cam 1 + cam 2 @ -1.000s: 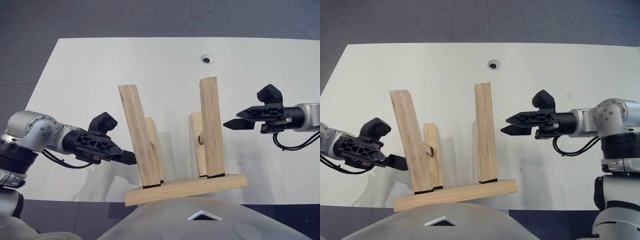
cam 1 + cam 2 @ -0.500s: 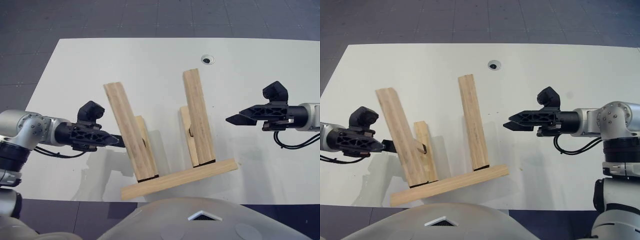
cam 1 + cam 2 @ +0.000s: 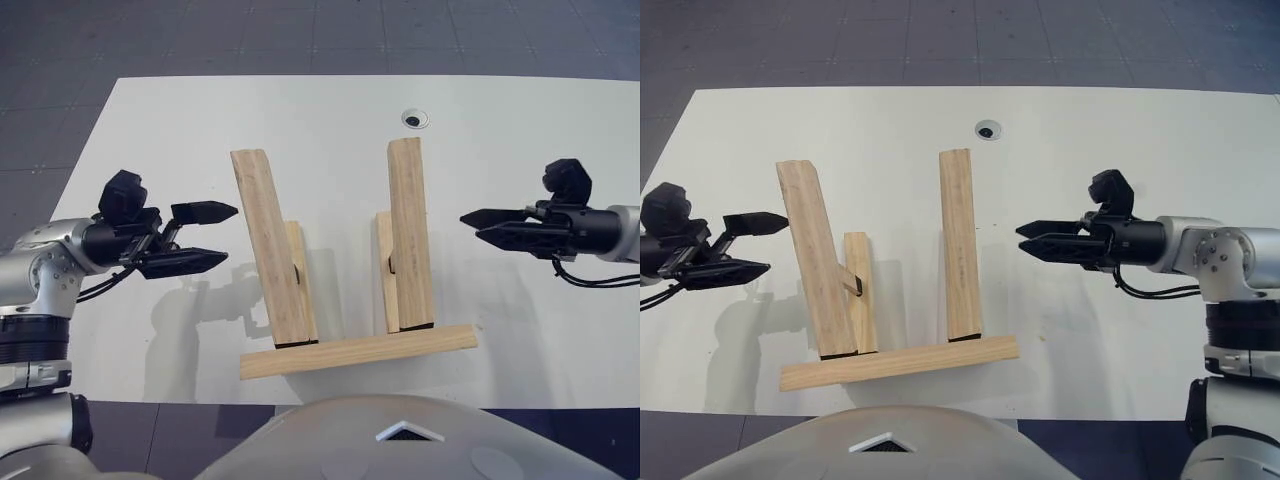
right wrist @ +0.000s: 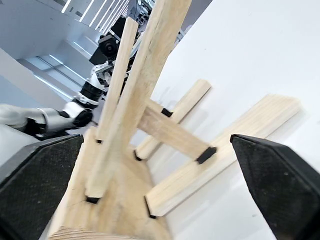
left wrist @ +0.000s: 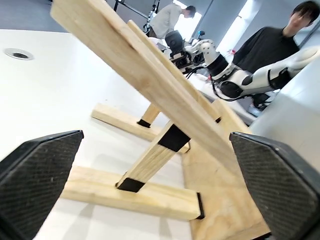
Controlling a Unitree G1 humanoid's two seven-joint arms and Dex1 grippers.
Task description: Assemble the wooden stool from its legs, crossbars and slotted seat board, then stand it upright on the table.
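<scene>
White table (image 3: 330, 110), stool (image 3: 405, 230) between level, spread end effectors (image 3: 230, 232) (image 3: 470, 224)

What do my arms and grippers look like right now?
The left arm and right arm have silver-grey rounded joint housings. The left gripper and right gripper are black, each with two long pointed fingers and a block on top. Their pads are textured. A black cable loops under each wrist.
</scene>
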